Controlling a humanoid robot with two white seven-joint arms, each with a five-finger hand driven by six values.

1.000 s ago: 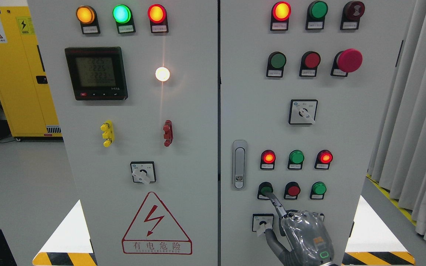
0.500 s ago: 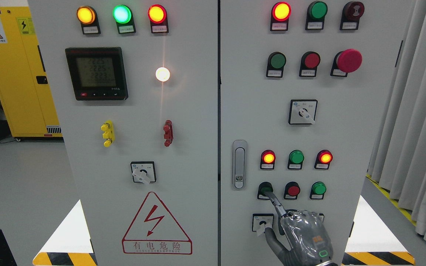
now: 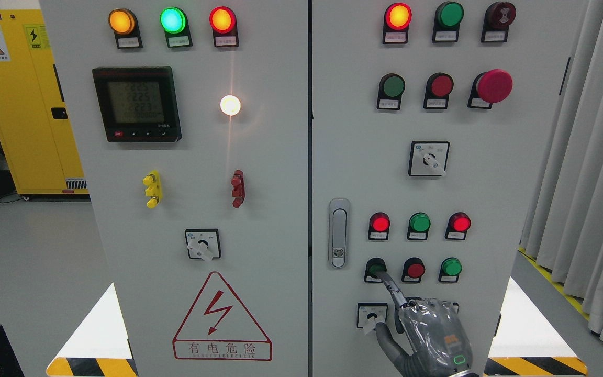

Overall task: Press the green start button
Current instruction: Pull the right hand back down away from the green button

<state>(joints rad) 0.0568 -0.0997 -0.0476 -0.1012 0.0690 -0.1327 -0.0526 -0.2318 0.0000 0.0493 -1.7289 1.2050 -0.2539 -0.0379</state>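
- Low on the right-hand door of the grey control cabinet (image 3: 490, 183), we have our right hand (image 3: 435, 335) raised from the bottom edge of the view, its arm entering right of the middle.
- We keep the index finger (image 3: 391, 289) stretched up and to the left, while the other fingers are curled back into the gloved palm and grasp nothing.
- Our fingertip touches the green start button (image 3: 376, 267), the leftmost in a row of three; we cannot tell how far the button is pushed in.
- Just beside it to the right sits a red button (image 3: 415, 270), and beyond that a brighter green button (image 3: 451, 267).
- Directly above this row, we see three lamps: a lit red lamp (image 3: 380, 223), a green lamp (image 3: 419, 223) and another lit red one (image 3: 460, 223).
- Below the start button, a small selector switch (image 3: 370, 315) lies just left of our thumb (image 3: 385, 337).
- Left of the buttons, a silver door latch (image 3: 338, 233) stands upright near the seam between the two doors.
- Higher up on the same door, a large red mushroom button (image 3: 494, 85) stands out from the panel.
- On the left door, we see a digital meter (image 3: 136, 103) and a red-outlined lightning warning triangle (image 3: 221, 317).
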